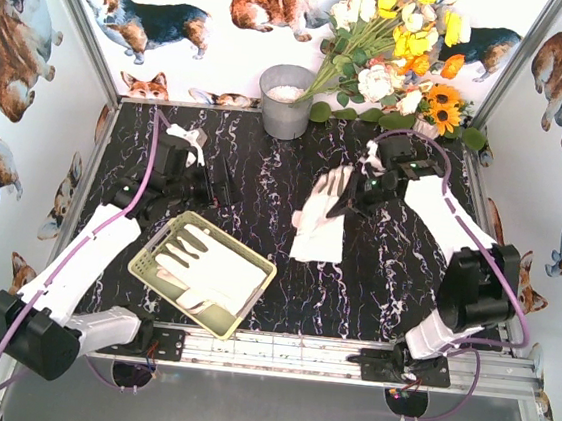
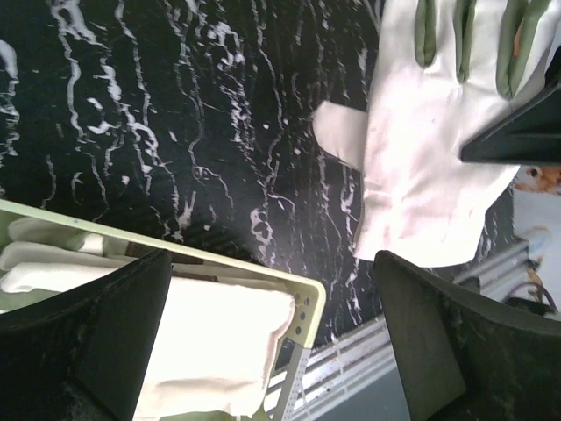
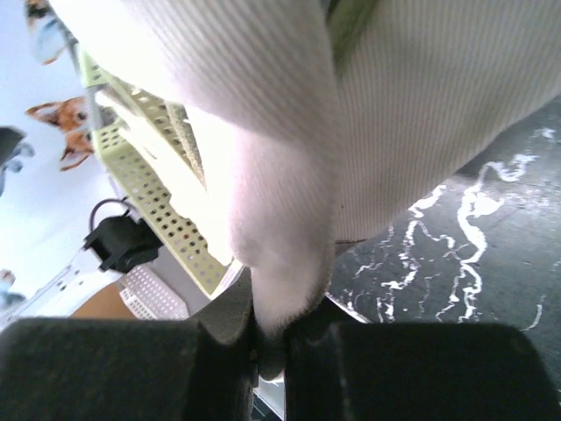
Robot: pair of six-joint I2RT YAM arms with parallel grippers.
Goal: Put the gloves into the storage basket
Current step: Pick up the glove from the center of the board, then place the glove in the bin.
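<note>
From above, the right pincer (image 1: 347,199) is pinching one glove (image 1: 318,224) over the middle of the desk (image 1: 265,169). The basket (image 1: 160,242) sits nearer and to the left, with other gloves (image 1: 209,273) lying in it. The left pincer (image 1: 201,187) hangs just past the basket's far side. It might get bumped if the glove swings across.

In the left wrist view, the left pincer (image 2: 273,263) is spread wide with nothing in it. A corner of the basket (image 2: 308,307) is below it. The glove (image 2: 429,158) is off to one side and not in the basket yet.

In the right wrist view, the right pincer (image 3: 272,351) is pressed on only a small fold of the glove (image 3: 289,132) (a thin bite). The cloth could slip out and drop on the desk (image 3: 465,246). The basket (image 3: 145,167) wall is close behind. The floppy glove could catch on the rim and hang half out. I cannot tell if its bottom edge touches the desk.
</note>
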